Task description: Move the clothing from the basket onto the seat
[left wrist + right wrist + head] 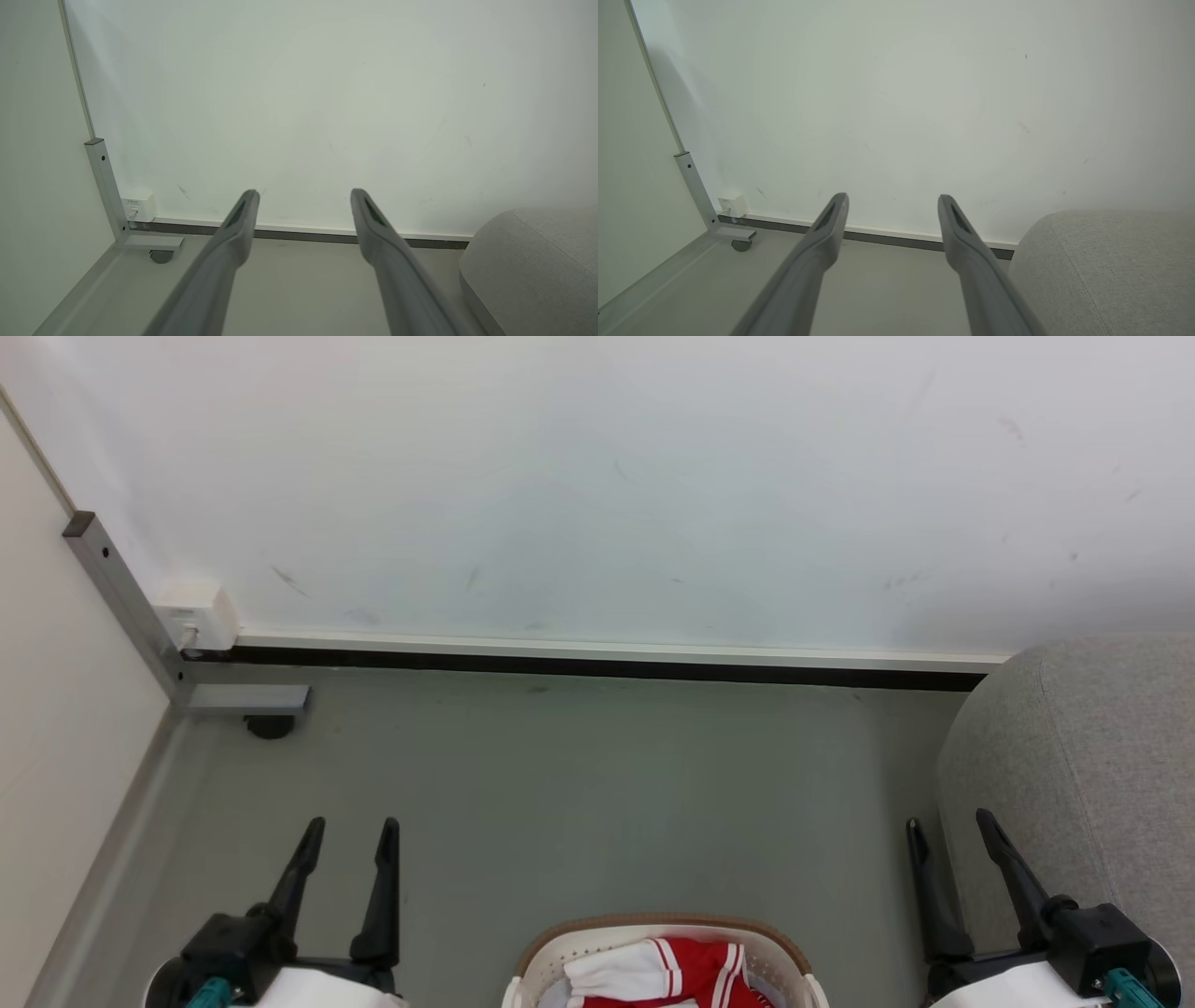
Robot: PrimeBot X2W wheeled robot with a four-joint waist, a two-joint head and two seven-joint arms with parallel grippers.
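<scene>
As nothing is lifted yet, I judge this the very start: my left tool (354, 823) and right tool (948, 819) are spread wide, empty, above the grey floor (607, 784) on either side of the basket (560, 943). The clothing (691, 971), red with a white part toward my left, lies bunched inside, its long axis seemingly left to right. The seat (1083, 756) is on my right. Next I should bend and reach in

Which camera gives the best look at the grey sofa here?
The right wrist view: the sofa takes up its lower right, rounded edge and a seam clear. The head view shows a narrower piece at the right edge; the left wrist view, a smaller corner.
</scene>
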